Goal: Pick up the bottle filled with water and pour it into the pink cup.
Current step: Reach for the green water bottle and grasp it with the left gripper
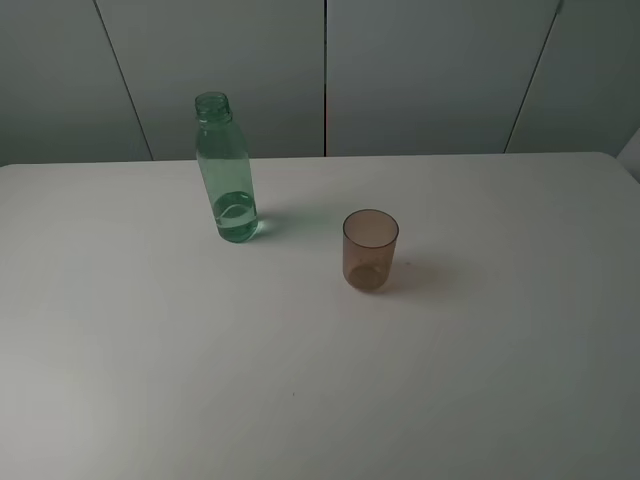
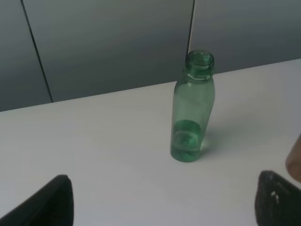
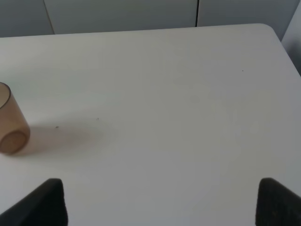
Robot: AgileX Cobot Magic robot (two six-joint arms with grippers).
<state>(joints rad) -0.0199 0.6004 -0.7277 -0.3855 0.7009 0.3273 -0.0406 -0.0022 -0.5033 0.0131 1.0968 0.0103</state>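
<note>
The bottle stands upright on the white table, left of centre, green-tinted and uncapped, with a little water at its base. To its right and slightly nearer stands the pink cup, upright. Neither gripper shows in the exterior high view. In the left wrist view the bottle stands ahead of my left gripper, whose dark fingertips are spread wide with nothing between them; a sliver of the cup shows at the edge. My right gripper is also open and holds nothing, with the cup off to one side.
Grey wall panels rise behind the table's far edge. The table's rounded far right corner lies well right of the cup. Bare tabletop spreads ahead of the right gripper.
</note>
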